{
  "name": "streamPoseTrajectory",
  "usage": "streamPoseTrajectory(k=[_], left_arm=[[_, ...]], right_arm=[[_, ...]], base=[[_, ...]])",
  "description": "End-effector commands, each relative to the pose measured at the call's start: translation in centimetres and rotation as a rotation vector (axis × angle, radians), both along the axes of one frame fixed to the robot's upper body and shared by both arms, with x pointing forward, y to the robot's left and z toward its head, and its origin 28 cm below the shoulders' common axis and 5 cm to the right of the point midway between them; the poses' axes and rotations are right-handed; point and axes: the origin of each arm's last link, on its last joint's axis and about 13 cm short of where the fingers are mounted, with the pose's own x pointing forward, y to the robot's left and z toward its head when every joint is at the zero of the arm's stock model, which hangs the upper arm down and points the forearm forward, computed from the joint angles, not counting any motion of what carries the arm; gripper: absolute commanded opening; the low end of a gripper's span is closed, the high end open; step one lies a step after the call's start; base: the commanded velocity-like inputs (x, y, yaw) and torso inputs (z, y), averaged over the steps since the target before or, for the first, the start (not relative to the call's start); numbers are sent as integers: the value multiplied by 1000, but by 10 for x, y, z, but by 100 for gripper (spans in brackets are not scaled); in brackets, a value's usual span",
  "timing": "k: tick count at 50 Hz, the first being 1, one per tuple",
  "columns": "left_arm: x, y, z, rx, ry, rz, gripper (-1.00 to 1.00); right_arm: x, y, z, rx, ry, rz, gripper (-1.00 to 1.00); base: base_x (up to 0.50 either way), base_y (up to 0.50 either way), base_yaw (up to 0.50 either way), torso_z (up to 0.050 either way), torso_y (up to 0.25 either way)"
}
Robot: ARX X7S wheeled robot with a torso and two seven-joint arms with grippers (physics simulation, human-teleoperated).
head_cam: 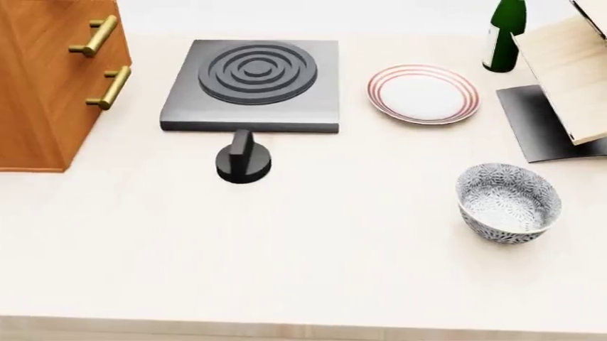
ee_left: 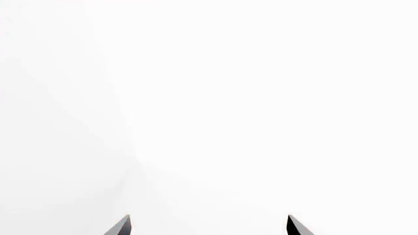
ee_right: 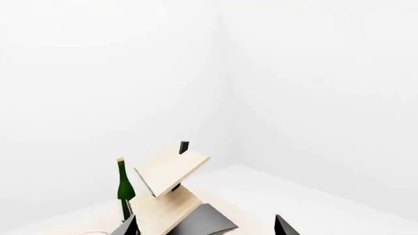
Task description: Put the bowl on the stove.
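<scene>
On the pale bench [head_cam: 313, 249] the bowl [head_cam: 508, 203] stands upright toward the near right, by itself, white with a fine grey-blue floral pattern inside and out. The stove [head_cam: 251, 85], a square dark-grey slab with raised concentric rings, lies flat at the far left-centre, well apart from the bowl. A round black knob [head_cam: 244, 160] sits just in front of the stove's near edge. To the right of the stove is a flat white plate [head_cam: 423, 94] with red rings, and beyond that a green bottle [head_cam: 505, 35] stands upright at the far right. A light wooden board [head_cam: 569, 74] leans tilted over a dark flat base [head_cam: 542, 121] at the right edge, far of the bowl. A wooden cabinet [head_cam: 47, 78] with two brass handles occupies the far left. Neither arm appears in the head view. The left hand [ee_left: 209, 225] shows only as two dark finger tips spread well apart against blank white, with nothing between them. The right hand [ee_right: 205, 226] likewise shows two dark tips set wide apart and empty, aimed toward the tilted board and bottle with white walls behind.
</scene>
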Motion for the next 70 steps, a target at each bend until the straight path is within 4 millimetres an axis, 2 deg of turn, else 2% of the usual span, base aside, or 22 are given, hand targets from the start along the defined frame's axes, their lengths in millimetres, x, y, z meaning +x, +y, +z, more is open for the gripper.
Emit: streamPoseTrajectory(k=[1,30,51,70], left_arm=[[-4,-1,4,7,-24,9,100],[-4,-1,4,0,-27,12,100],[-3,-1,3,-4,-22,8,100],[-3,-1,2,-3,-18,8,100]], right_arm=[[1,3,0,-14,1,30,100],[6,6,-4,-45,30,51,100],[7,8,-4,-55,58,93,100],[7,9,-7,-59,67,113,100]], base=[[0,500,0,0,0],[0,500,0,0,0],[0,0,0,0,0],[481,0,0,0,0]])
